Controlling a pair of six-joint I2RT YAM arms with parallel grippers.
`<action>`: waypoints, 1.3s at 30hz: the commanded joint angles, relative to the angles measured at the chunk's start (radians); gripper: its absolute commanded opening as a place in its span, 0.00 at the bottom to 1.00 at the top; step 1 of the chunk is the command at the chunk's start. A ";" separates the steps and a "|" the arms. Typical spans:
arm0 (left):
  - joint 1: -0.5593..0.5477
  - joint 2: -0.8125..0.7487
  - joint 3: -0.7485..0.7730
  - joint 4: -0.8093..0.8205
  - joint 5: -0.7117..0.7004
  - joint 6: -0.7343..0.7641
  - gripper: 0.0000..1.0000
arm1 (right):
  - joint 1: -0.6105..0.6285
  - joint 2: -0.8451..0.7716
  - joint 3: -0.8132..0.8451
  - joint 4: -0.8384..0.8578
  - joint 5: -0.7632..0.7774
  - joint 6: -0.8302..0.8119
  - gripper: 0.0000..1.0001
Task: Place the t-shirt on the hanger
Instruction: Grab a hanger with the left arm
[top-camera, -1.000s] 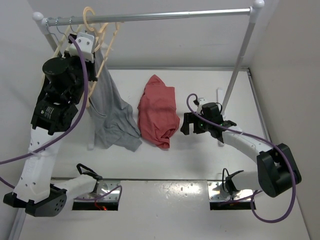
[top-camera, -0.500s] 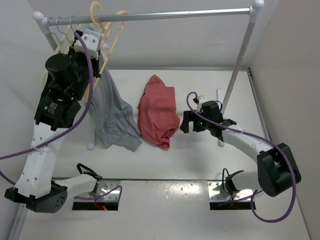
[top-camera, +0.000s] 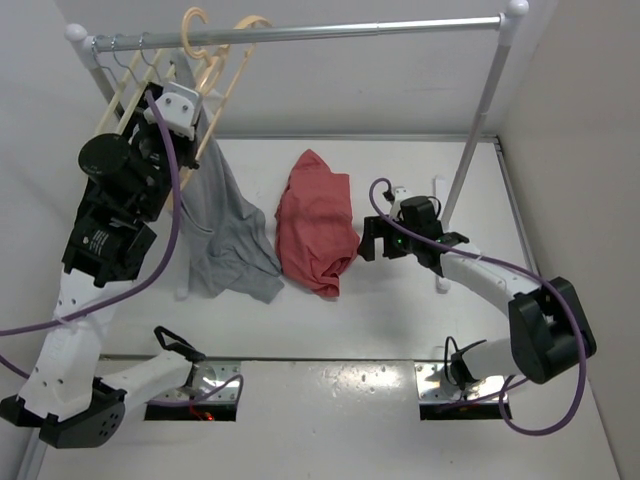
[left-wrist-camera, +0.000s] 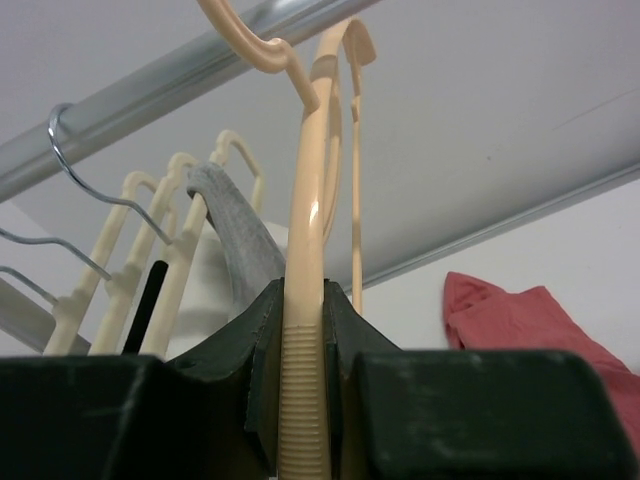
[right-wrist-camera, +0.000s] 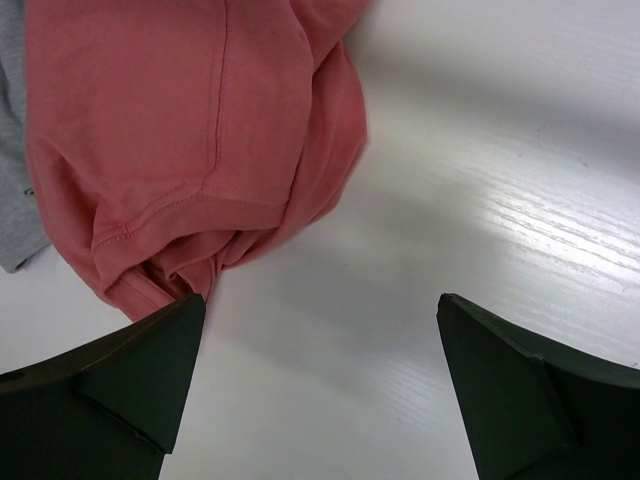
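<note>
The coral-red t-shirt (top-camera: 315, 225) lies crumpled on the white table, and also shows in the left wrist view (left-wrist-camera: 530, 330) and the right wrist view (right-wrist-camera: 180, 130). The tan-orange hanger (top-camera: 215, 75) is up at the rack rail, its hook (top-camera: 193, 28) at the rail; I cannot tell if it rests on it. My left gripper (top-camera: 188, 115) is shut on the hanger's ribbed arm (left-wrist-camera: 303, 400), jaws pressed on both sides. My right gripper (top-camera: 372, 240) is open and empty, low over the table just right of the t-shirt, fingertips (right-wrist-camera: 110, 380) wide apart.
A grey garment (top-camera: 225, 240) hangs from paler cream hangers (top-camera: 125, 85) at the rail's left end and drapes to the table. Those hangers (left-wrist-camera: 80, 200) have wire hooks. The metal rail (top-camera: 350, 30) runs across the back; its right post (top-camera: 475, 140) stands behind my right arm.
My left gripper has carried the hanger a little to the right along the rail. My right gripper has edged a little left toward the t-shirt.
</note>
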 joint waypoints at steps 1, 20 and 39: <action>-0.019 -0.035 -0.032 0.076 0.015 0.014 0.00 | 0.006 0.000 0.042 0.031 -0.010 -0.008 1.00; -0.028 -0.268 -0.473 0.074 0.199 0.085 0.00 | 0.006 0.009 0.148 0.036 -0.010 0.194 1.00; -0.307 0.240 -0.475 0.273 -0.118 0.073 0.00 | 0.097 0.132 0.424 0.119 -0.018 0.730 0.97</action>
